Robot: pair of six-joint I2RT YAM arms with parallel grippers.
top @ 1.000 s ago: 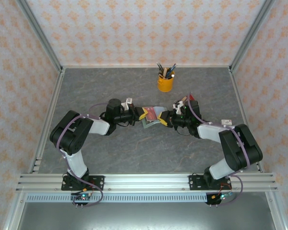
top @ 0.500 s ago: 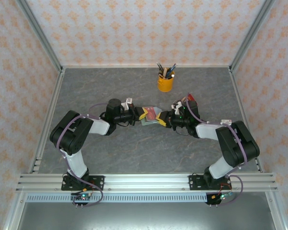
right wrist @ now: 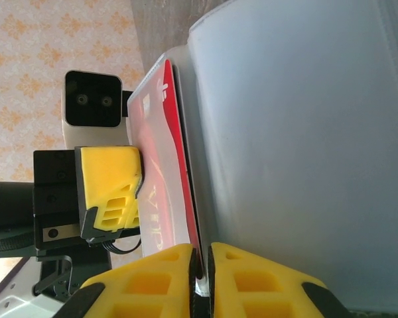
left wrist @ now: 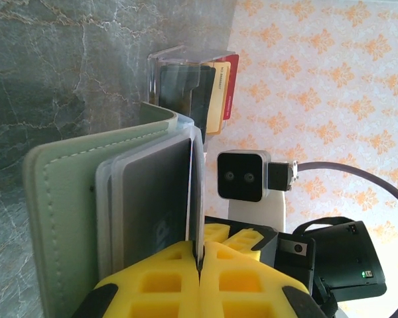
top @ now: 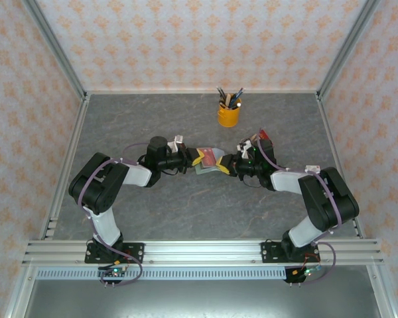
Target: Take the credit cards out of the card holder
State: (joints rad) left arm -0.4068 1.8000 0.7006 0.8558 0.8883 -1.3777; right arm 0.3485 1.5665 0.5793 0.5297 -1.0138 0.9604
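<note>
Gripping card holder (left wrist: 66, 218) at mid-desk (top: 186, 212): left gripper (left wrist: 199, 265) jaws clamped tight on its inner sleeve; right gripper (right wrist: 201, 265) jaws nearly closed, around red credit card (right wrist: 162, 165) edge, card in holder.

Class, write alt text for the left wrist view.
The yellow left claw is shut on an inner leaf of the open sage-green card holder; behind it, a clear box of cards stands on the grey table.

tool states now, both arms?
Left tool: closed on the holder.
Right tool: slightly open, at the red card's edge.
</note>
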